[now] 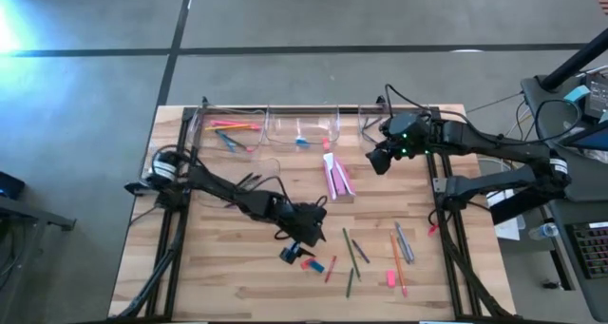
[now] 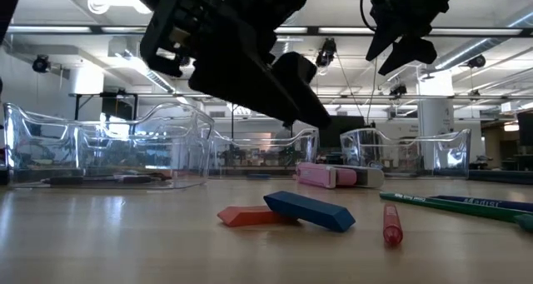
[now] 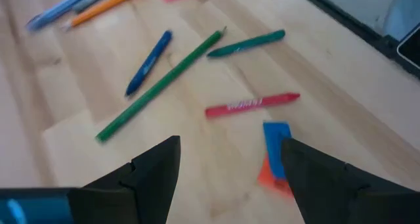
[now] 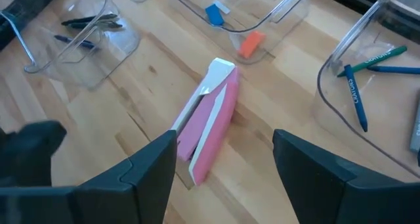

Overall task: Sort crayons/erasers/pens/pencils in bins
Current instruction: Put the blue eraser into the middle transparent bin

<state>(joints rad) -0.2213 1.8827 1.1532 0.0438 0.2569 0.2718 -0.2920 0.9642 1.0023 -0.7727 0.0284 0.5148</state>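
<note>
Left fingers point(image 3: 230, 175) spread above blue eraser point(image 3: 277, 148)

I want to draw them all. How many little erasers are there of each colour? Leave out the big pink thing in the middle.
Blue erasers: 2
Orange erasers: 2
Pink eraser: 1
Total: 5

1. Left arm point(image 1: 233, 193) – dark, slim links with black cables along them and a white band near its base
2. Right arm point(image 1: 494, 148) – dark, green lights glowing at the wrist
3. Fingers point(image 3: 154, 168) – matte black, wedge-shaped
</note>
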